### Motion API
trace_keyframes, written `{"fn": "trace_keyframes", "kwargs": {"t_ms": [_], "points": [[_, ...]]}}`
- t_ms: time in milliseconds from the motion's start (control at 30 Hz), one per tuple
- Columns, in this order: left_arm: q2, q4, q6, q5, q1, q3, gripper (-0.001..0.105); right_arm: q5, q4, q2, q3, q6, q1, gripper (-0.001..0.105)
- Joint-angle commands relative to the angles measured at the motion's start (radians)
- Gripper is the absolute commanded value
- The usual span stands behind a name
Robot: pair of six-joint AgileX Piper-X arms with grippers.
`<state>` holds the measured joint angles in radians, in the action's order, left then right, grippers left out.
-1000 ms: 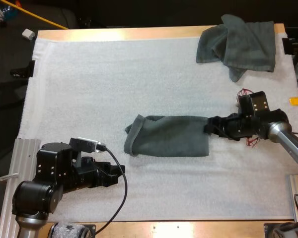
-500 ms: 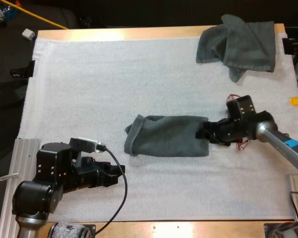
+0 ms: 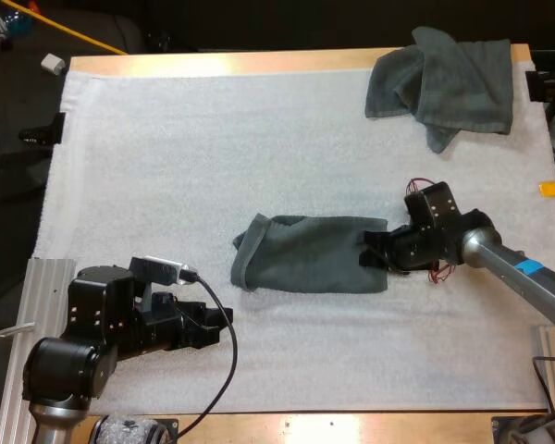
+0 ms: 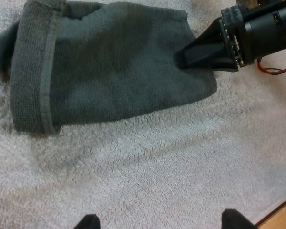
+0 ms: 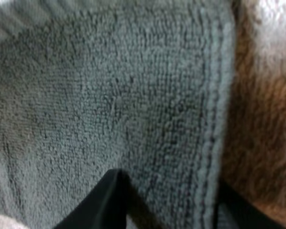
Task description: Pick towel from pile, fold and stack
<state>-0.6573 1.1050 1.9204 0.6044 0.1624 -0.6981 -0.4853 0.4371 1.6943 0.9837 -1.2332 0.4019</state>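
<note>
A folded towel (image 3: 310,254), dark grey-green, lies lengthwise near the middle of the white mat (image 3: 213,148) that covers the wooden tabletop (image 3: 259,63). Everything here is placed from that towel. Its left end is loose and curled over, showing a thick hem band. Its right end is squarer and flatter.

The right hand (image 3: 370,252) is at the towel's right end, low on the mat and pointing along the towel's length. In the left wrist view its black fingers sit on top of the cloth just inside the right edge. In the right wrist view the two fingers (image 5: 109,200) stand a moderate way apart with the stitched hem running between them. One finger is over the cloth and the other is just beyond the edge, over the mat. The cloth under them is flat, not pinched or lifted. The arm behind this hand runs away from the towel toward the right and slightly nearer the camera.

The left hand (image 3: 224,326) hovers on the nearer side of the towel, past its left end, apart from the cloth and pointing right. Its fingertips (image 4: 88,222) are spread wide over bare mat and hold nothing.

A crumpled towel (image 3: 444,83) of the same colour lies well beyond the folded towel's right end. It is at the far edge of the mat, with one corner trailing toward the folded towel.
</note>
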Motion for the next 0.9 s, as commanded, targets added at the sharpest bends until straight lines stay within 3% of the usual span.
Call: {"fn": "trace_keyframes", "kwargs": {"t_ms": [0, 33, 200, 500, 633, 733, 867], "points": [[0.000, -0.002, -0.004, 0.006, 0.004, -0.005, 0.051, 0.021, 0.031, -0.013, 0.000, -0.010, 0.009, 0.006], [0.004, -0.002, -0.004, 0.007, 0.002, -0.004, 0.051, 0.039, 0.044, -0.025, 0.001, -0.014, 0.009, 0.001], [0.004, 0.003, -0.012, 0.010, 0.005, -0.004, 0.051, 0.210, 0.154, -0.104, 0.003, -0.066, 0.007, 0.001], [0.006, 0.000, -0.022, 0.012, 0.006, -0.005, 0.051, 0.658, 0.516, -0.233, 0.084, -0.357, 0.012, 0.000], [0.008, 0.002, -0.023, 0.013, 0.005, -0.004, 0.051, 0.710, 0.571, -0.262, 0.111, -0.390, 0.019, 0.000], [0.003, 0.001, -0.021, 0.010, 0.003, -0.004, 0.050, 0.663, 0.565, -0.268, 0.115, -0.401, 0.012, 0.000], [0.001, 0.006, -0.024, 0.012, 0.005, -0.004, 0.050, 0.751, 0.629, -0.294, 0.155, -0.456, 0.015, 0.000]]}}
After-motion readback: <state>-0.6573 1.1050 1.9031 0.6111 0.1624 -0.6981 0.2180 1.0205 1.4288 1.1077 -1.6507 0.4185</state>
